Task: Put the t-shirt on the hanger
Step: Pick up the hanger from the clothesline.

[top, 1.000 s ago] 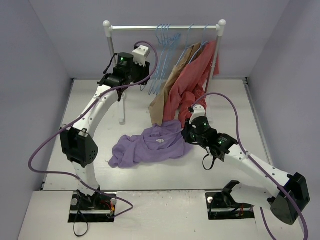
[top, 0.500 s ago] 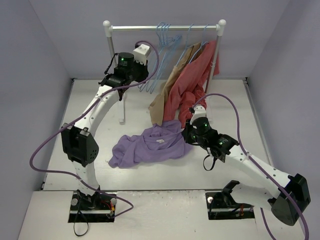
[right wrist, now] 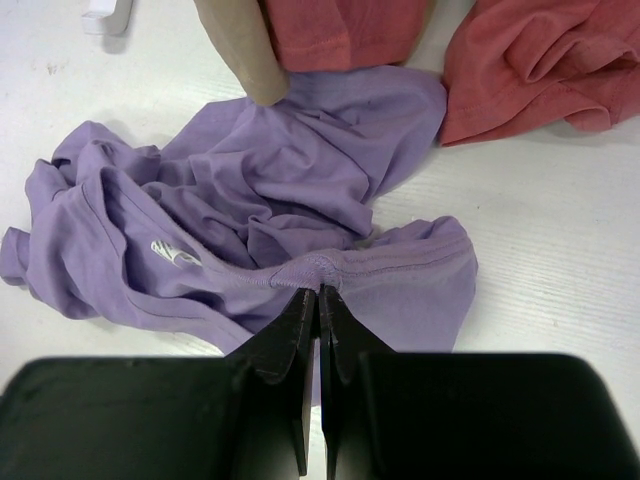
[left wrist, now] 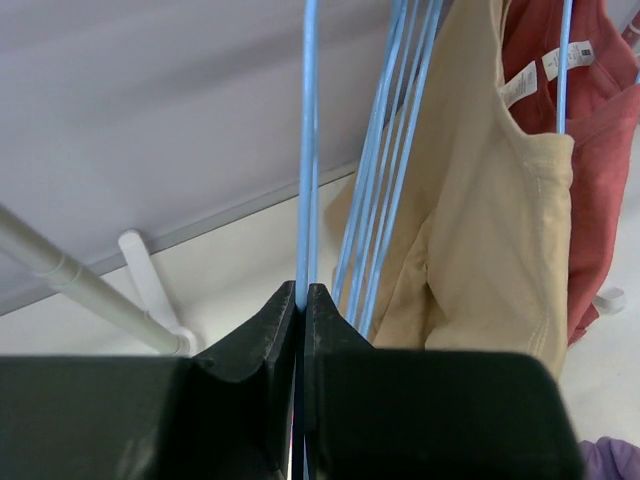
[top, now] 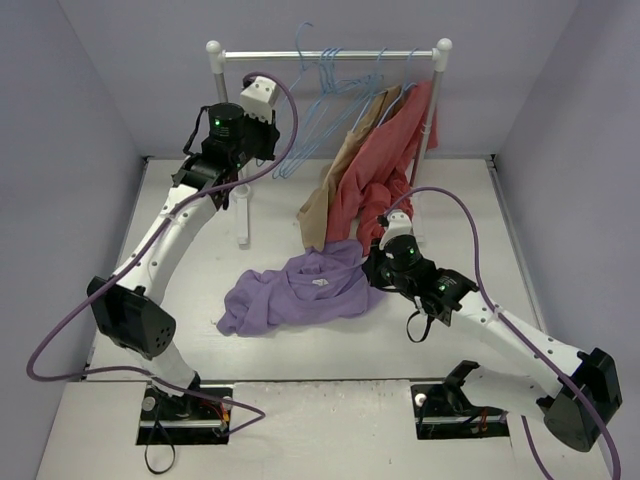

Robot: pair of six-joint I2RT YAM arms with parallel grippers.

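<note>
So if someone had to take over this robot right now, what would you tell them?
Left gripper: shut on the wire of one light-blue hanger, held apart from the other hangers at the rack.
Right gripper: shut on the neckline of the purple t-shirt, which lies crumpled on the table.
Done: both things gripped.
Left: bring the hanger clear of the rack and work it into the t-shirt's neck. The tan garment and the red garment hang close by.
</note>
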